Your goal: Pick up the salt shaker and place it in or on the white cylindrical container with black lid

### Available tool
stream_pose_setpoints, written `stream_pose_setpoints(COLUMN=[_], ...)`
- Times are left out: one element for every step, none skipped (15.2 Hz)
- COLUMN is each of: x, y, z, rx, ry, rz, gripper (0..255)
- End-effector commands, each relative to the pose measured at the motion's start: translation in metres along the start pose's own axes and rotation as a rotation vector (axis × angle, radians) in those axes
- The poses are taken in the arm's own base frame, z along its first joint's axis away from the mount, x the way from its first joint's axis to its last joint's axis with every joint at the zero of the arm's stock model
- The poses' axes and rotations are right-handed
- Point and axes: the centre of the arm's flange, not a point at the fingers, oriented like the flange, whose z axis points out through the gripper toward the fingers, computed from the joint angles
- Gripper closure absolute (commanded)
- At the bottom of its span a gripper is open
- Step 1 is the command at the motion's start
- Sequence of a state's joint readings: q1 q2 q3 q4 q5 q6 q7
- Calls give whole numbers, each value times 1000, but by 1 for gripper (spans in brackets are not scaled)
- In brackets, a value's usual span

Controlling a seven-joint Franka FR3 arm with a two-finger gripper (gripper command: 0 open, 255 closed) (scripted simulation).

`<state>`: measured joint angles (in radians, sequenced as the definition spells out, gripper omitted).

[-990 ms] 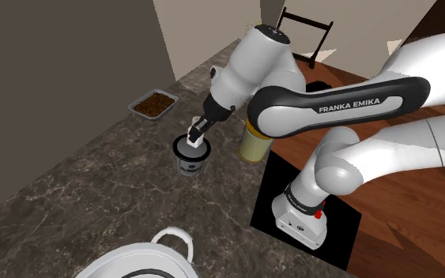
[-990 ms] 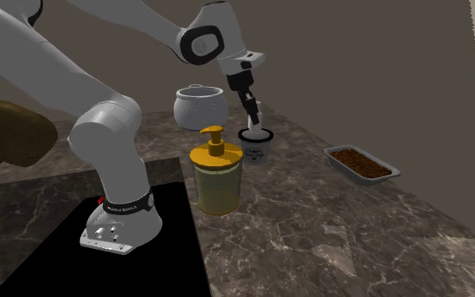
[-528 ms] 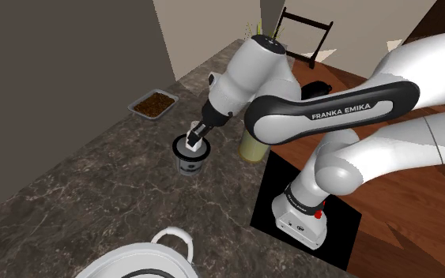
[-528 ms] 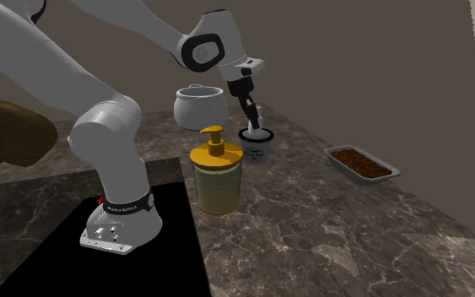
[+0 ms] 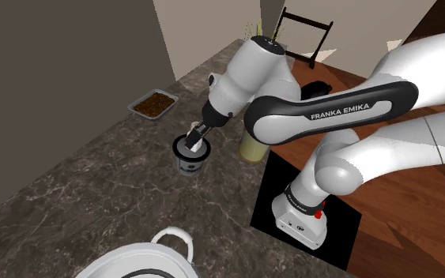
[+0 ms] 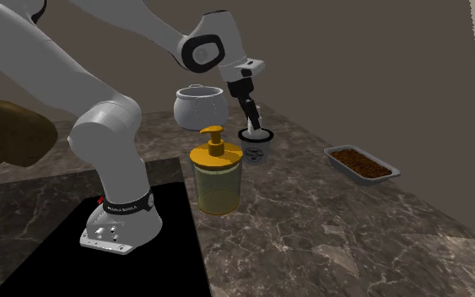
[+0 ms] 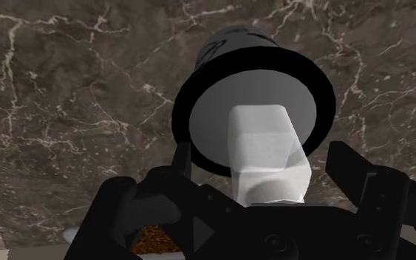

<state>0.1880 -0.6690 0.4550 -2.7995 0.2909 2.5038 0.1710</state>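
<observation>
The salt shaker is a small pale block with flat, bevelled sides and a rounder neck toward the hand. It rests on the grey top of the white cylindrical container, inside its black rim, leaning a little rather than standing straight. I judge it light and rigid, with smooth faces that could slip under a weak pinch. The best hold is across two opposite flat sides at mid-body, not on the rounded neck. Because it sits on a narrow top and leans, a nudge could tip it off.

The end effector straddles the shaker in a released state: in the wrist view each black finger stands apart from it, with a gap on both sides, so nothing is clasped.

Further out, the container stands on the dark marbled desk. A yellow soap dispenser is just beside it, a white lidded pot is behind, and a tray of brown bits lies well apart.
</observation>
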Motion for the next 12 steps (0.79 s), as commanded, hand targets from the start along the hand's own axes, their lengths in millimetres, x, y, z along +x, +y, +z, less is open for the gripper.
stream_pose_setpoints(x=[0,0,0,0,0,0,0,0,0,0,0,0], y=[-1,-1,-1,-1,-1,-1,-1,-1,-1,-1,-1,-1], z=[0,-13,-27,-40,-50,-50,-50,-50,-50,-50,-50,-50], rx=[0,0,0,0,0,0,0,0,0,0,0,0], ry=[0,0,0,0,0,0,0,0,0,0,0,0], rz=[0,0,0,0,0,0,0,0,0,0,0,0], gripper=[0,0,0,0,0,0,0,0,0,0,0,0])
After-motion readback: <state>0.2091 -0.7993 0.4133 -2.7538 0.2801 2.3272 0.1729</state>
